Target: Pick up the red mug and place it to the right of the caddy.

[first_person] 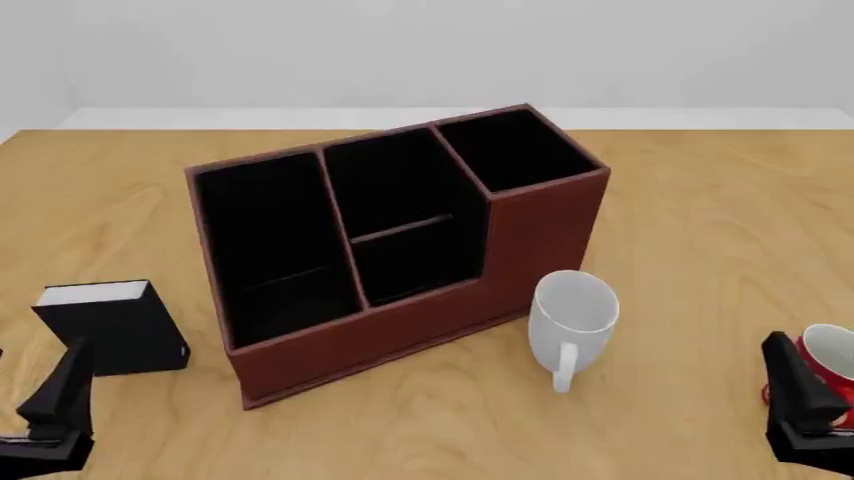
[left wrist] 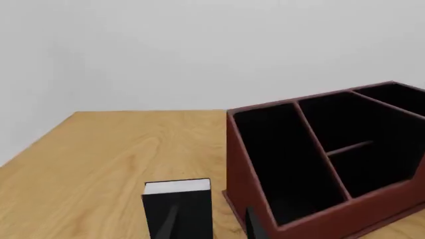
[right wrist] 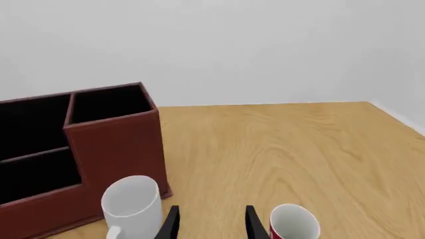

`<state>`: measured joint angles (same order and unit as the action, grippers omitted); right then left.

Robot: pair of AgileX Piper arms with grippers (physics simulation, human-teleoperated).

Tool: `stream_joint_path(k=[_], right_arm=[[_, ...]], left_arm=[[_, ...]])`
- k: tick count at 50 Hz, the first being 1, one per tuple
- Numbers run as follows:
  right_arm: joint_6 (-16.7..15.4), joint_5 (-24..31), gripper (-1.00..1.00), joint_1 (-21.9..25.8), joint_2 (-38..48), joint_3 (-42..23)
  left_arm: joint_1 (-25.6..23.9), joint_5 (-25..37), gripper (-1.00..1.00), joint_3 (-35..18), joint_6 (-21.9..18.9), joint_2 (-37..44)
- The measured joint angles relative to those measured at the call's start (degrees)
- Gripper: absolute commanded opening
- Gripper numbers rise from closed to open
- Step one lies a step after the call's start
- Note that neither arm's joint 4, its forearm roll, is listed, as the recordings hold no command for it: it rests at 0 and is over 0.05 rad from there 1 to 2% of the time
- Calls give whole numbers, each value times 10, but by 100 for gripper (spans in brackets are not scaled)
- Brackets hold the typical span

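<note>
The red mug (first_person: pixel 830 362) with its white inside sits at the table's right edge in the front view, cut off by the frame. In the right wrist view the red mug (right wrist: pixel 294 225) lies just beside my right gripper (right wrist: pixel 211 226), outside the open fingers. My right gripper (first_person: pixel 801 400) is low at the front right, close to the mug and not touching it. The reddish-brown caddy (first_person: pixel 387 240) with black compartments stands mid-table. My left gripper (first_person: pixel 56 400) hangs open at the front left, holding nothing.
A plain white mug (first_person: pixel 574 322) stands just right of the caddy's front corner, between caddy and red mug. A small black book-like box (first_person: pixel 114 325) sits left of the caddy, right ahead of my left gripper (left wrist: pixel 212 226). Bare wood (first_person: pixel 721 220) stretches to the right of the caddy.
</note>
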<state>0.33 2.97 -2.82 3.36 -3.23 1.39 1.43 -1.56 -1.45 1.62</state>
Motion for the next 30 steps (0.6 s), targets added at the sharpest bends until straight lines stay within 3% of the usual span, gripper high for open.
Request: stream_joint_path(k=[17, 30], right_arm=[[-18, -37, 100, 22, 12, 7], [-22, 83, 100, -3, 35, -135]], left_arm=[[-11, -13, 100, 11, 12, -10], [-13, -15, 100, 12, 14, -11]])
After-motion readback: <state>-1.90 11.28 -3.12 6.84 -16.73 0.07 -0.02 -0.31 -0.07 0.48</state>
